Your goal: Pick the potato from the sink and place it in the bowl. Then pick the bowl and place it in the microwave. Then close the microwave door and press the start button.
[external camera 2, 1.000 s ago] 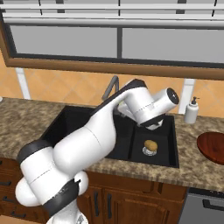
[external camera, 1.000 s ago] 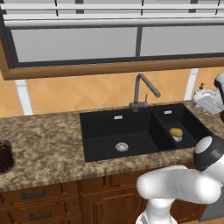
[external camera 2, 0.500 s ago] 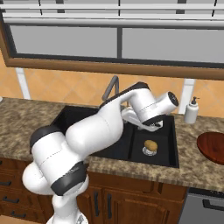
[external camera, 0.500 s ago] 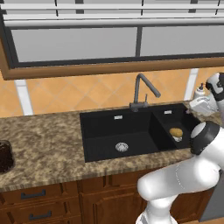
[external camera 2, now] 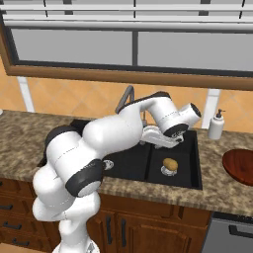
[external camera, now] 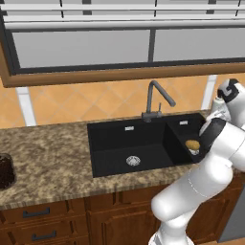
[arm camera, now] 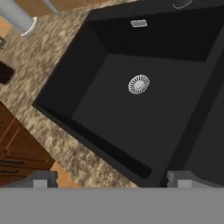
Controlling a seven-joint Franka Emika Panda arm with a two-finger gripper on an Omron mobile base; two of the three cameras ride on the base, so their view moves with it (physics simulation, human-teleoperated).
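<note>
So the potato [external camera 2: 170, 163] is sitting on the drain in the smaller right basin of the black sink [external camera: 143, 143], nothing touching it, bare basin floor all around. The gripper [arm camera: 109, 178] hangs high by the smaller right basin, tilted toward the big left one, looking down at its round steel drain [arm camera: 139, 84]; fingertips sit far apart, so it's wide and empty. Granite counter [external camera: 52, 158] rims the sink, the gooseneck faucet [external camera: 155, 98] stands behind the divider, and a soap dispenser [external camera 2: 216, 125] sits right of it.
</note>
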